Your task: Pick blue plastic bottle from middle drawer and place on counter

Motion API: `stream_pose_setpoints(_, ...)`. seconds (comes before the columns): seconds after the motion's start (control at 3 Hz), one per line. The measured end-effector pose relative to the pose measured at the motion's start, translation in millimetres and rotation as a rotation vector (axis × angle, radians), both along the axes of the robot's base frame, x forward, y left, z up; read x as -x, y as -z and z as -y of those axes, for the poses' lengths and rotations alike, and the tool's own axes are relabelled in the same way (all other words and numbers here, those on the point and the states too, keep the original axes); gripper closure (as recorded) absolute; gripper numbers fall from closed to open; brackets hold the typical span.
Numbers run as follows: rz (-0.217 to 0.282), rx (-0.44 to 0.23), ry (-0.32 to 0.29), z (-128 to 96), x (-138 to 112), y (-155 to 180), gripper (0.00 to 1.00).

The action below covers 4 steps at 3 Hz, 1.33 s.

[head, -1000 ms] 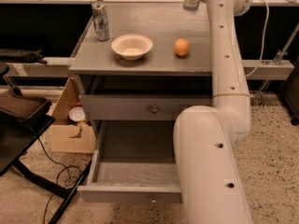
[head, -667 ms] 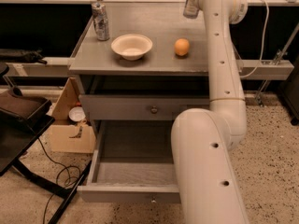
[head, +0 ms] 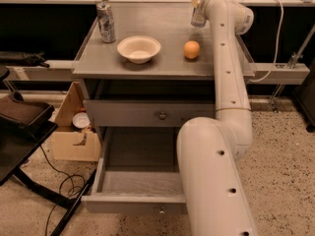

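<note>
Down now to the table with the bottle at the gripper, grip impossible to tell, placing almost done.

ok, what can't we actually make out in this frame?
- gripper, camera view, over the counter's back right corner: mostly hidden behind the wrist of the arm.
- blue plastic bottle: its middle is hidden by the gripper; whether it rests on the counter is unclear.
- middle drawer: right side hidden behind the arm's elbow.
</note>
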<state>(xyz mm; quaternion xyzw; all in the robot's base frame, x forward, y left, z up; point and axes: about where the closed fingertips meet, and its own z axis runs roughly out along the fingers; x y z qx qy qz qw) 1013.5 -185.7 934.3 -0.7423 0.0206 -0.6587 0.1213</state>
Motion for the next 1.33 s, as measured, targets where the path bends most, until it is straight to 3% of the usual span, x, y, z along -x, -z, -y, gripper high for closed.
stream_pose_setpoints(0.33, -0.003, 0.031, -0.002, -1.2, -2.1, 8.8, 1.0)
stream_pose_setpoints(0.67, -0.048, 0.067, -0.019, -16.1, -2.1, 36.2, 1.0)
stream_pose_setpoints(1.0, -0.072, 0.079, -0.037, -29.8, -3.2, 42.7, 1.0)
stream_pose_setpoints(1.33, -0.072, 0.079, -0.038, -30.1, -3.1, 34.8, 0.74)
